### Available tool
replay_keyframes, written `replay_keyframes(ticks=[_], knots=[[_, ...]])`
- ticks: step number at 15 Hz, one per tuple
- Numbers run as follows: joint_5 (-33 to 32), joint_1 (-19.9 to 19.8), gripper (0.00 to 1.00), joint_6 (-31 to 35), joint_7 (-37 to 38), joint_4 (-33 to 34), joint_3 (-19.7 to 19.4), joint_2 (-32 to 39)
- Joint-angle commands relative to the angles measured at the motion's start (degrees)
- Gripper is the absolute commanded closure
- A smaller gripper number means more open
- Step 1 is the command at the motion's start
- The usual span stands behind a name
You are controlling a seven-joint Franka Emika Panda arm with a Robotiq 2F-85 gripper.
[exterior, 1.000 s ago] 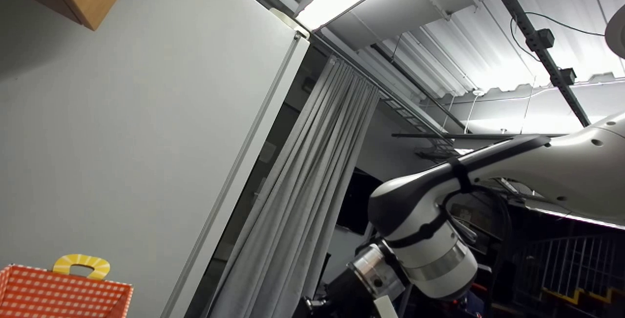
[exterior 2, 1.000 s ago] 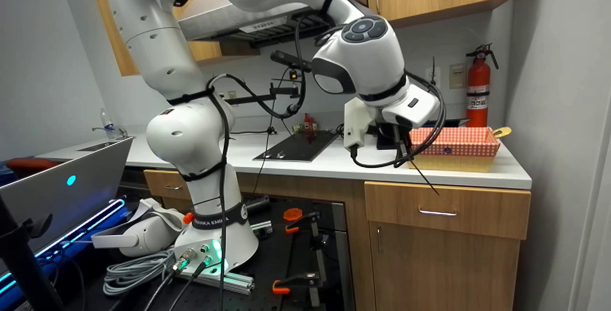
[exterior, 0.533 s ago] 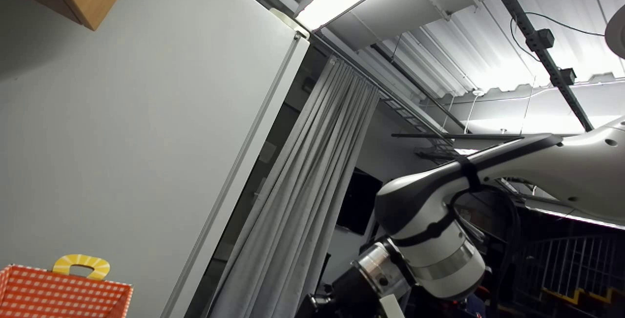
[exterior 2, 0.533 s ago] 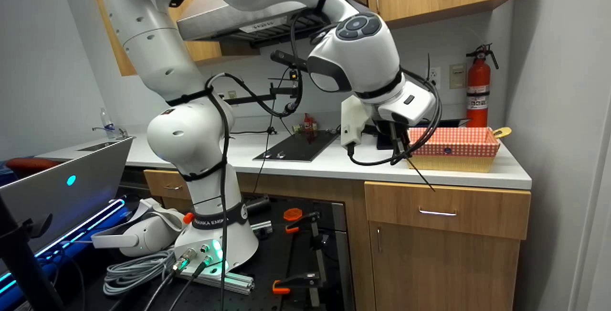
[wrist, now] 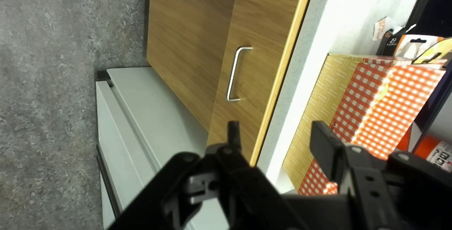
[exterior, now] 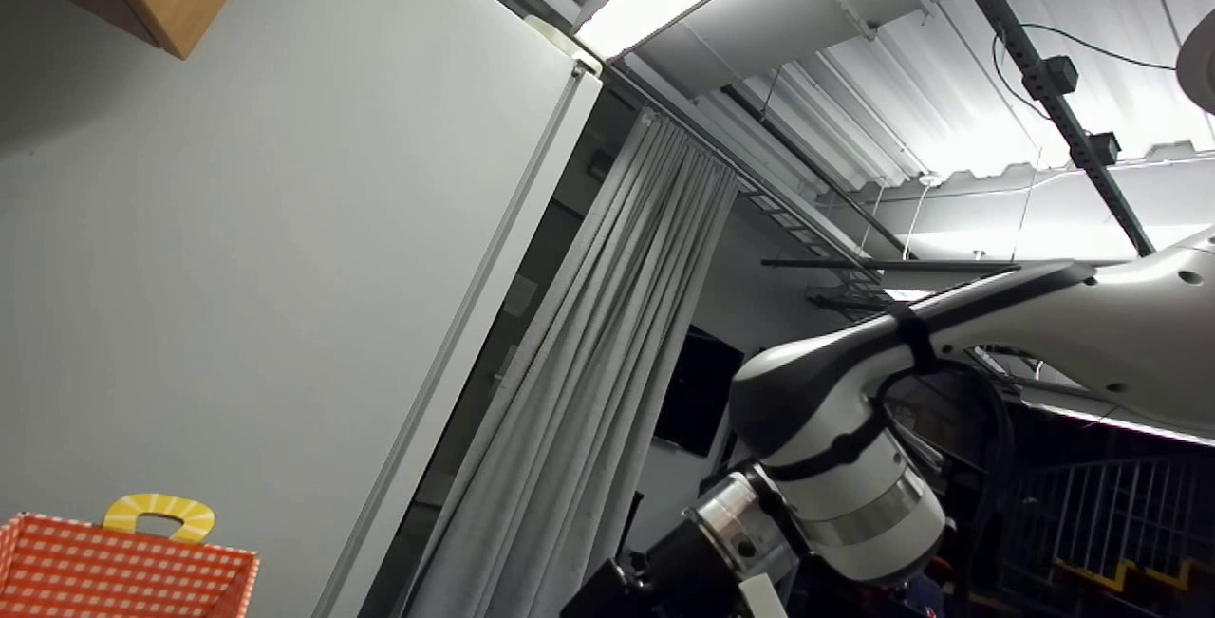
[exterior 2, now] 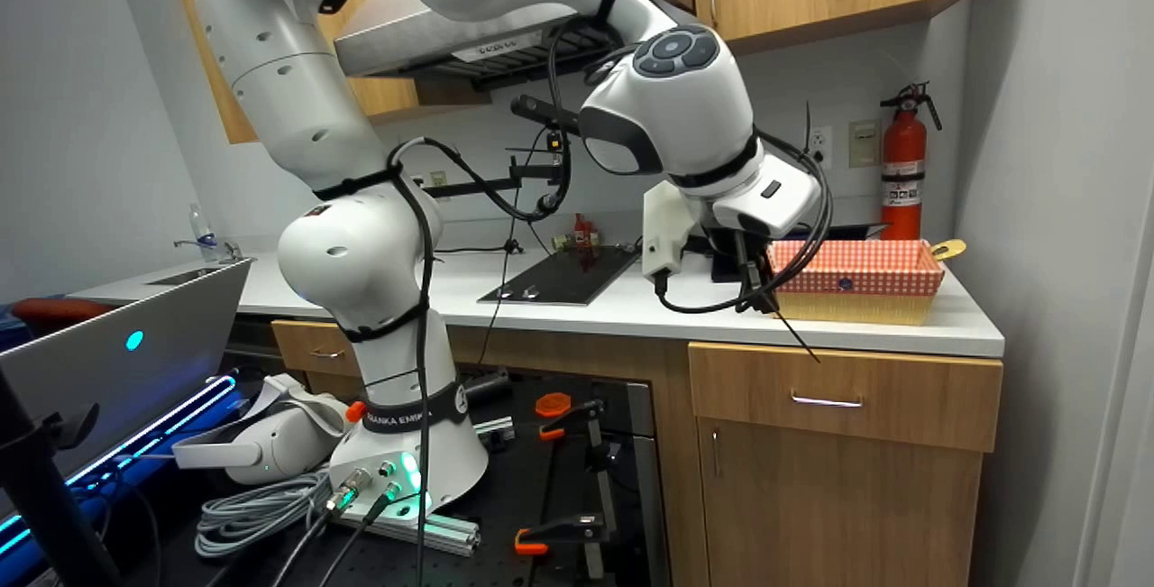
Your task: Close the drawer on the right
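Observation:
The wooden drawer on the right [exterior 2: 757, 389] lies under the counter in an exterior view, with a metal handle [exterior 2: 826, 402]. In the wrist view the drawer front [wrist: 270, 42] and its handle [wrist: 232, 76] are ahead of the fingers. A light strip marks its top edge, with a dark line between it and the counter; whether it is fully in, I cannot tell. My gripper [wrist: 276, 128] stands open, nothing between its fingers. One finger overlaps the drawer front in that view, the other overlaps the basket; contact does not show. In an exterior view the cables partly hide the fingers.
A red-checked basket [exterior 2: 865, 267] sits on the white counter [exterior 2: 969, 325], above the drawer. Behind it is a fire extinguisher [exterior 2: 902, 172]. A pale wall [wrist: 159, 106] borders the cabinet. Loose black cables [exterior 2: 816, 244] loop off the wrist. Orange-tipped clamps [exterior 2: 563, 531] stand near the base.
My arm has shifted slightly away from the basket and pale wall, mostly in the first half second. The gripper's fingers have spread since then. The drawer looks unchanged.

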Motion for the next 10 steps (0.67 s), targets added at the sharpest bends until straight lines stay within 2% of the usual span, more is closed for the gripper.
replay_keyframes(ticks=[1,2,3,10], knots=[[-0.4,0.9,0.15,-0.8,-0.9,-1.5,-1.4,-2.4],[-0.5,0.9,0.06,-0.9,-0.9,-1.5,-1.4,-2.5],[-0.5,0.8,0.01,-0.9,-0.8,-1.5,-1.5,-2.5],[-1.0,0.7,0.0,-1.2,-0.3,-1.5,-2.0,-2.8]])
